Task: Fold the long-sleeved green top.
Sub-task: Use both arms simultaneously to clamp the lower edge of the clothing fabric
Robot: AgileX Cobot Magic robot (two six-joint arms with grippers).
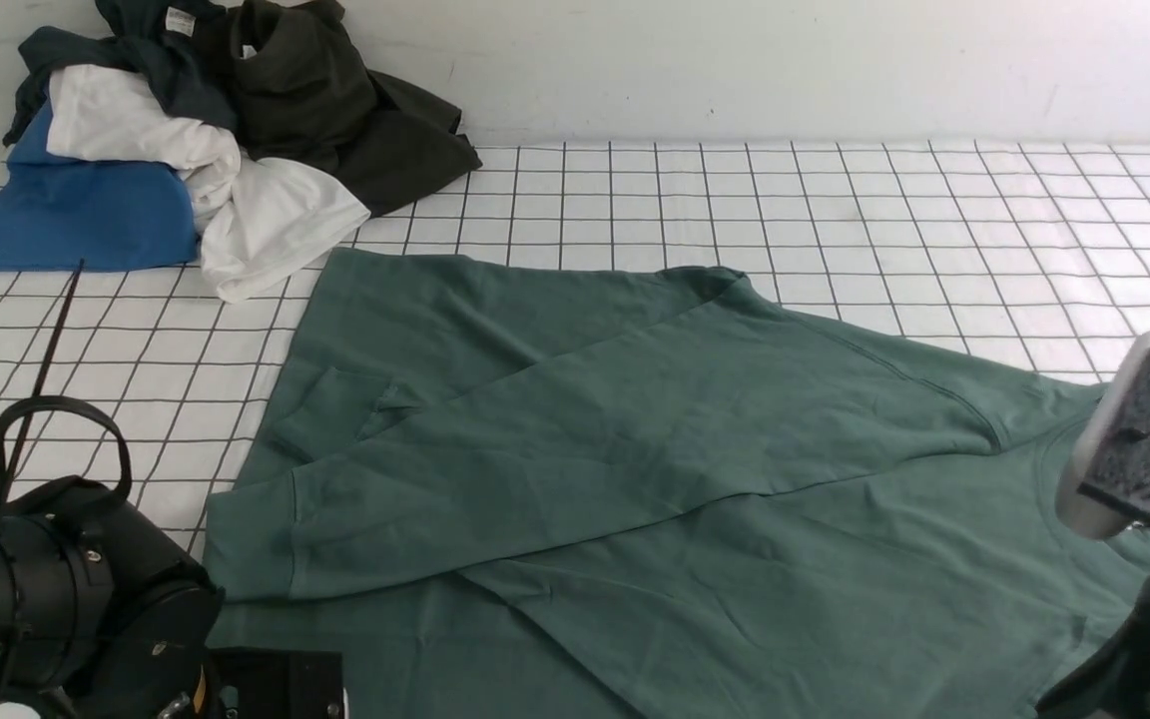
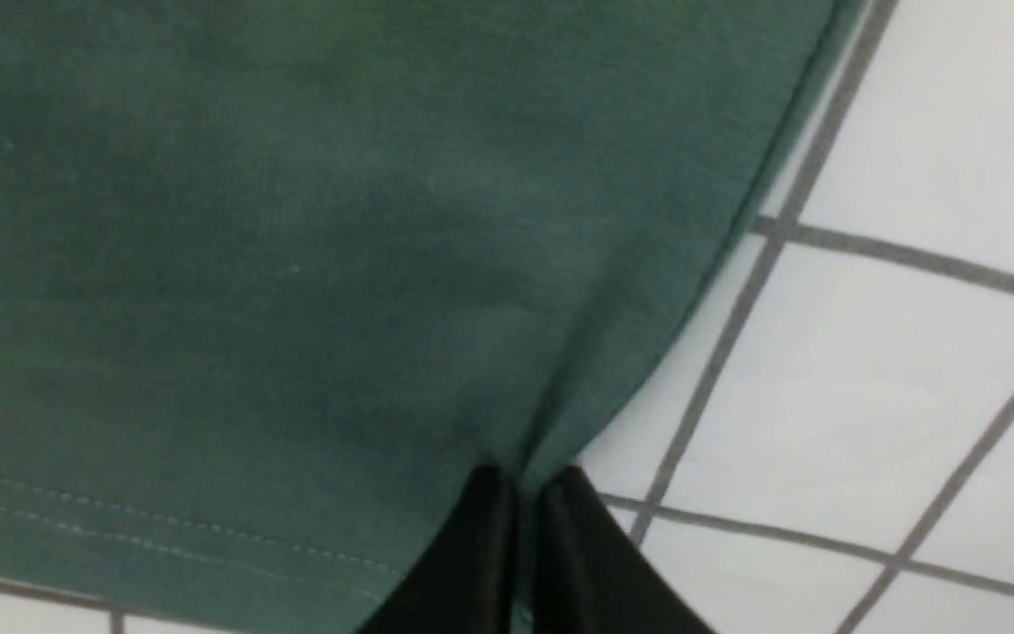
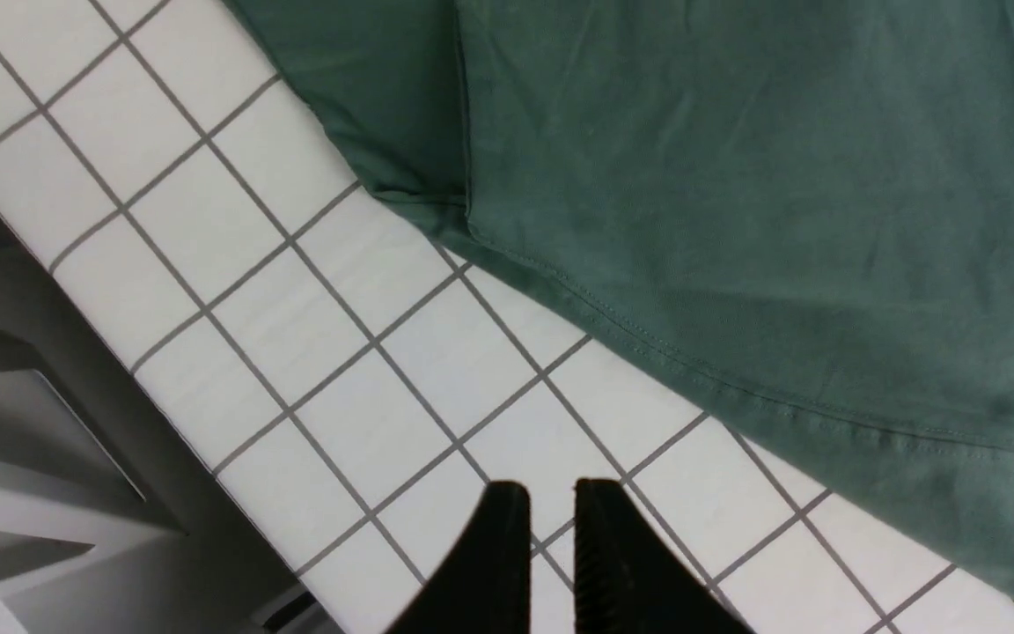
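Green long-sleeved top (image 1: 695, 479) lies flat on the desk (image 3: 366, 423), sleeve crossed over, hem corner pinched in the closed left claw (image 2: 520, 519) and its edge just ahead of the right claw (image 3: 551, 528), seemingly near-shut and empty; body fold starting, next likely needs a matching right-side grip.

The green long-sleeved top (image 1: 695, 469) flat on gridded cloth (image 1: 884, 210), clothes pile (image 1: 146, 135) at far left.
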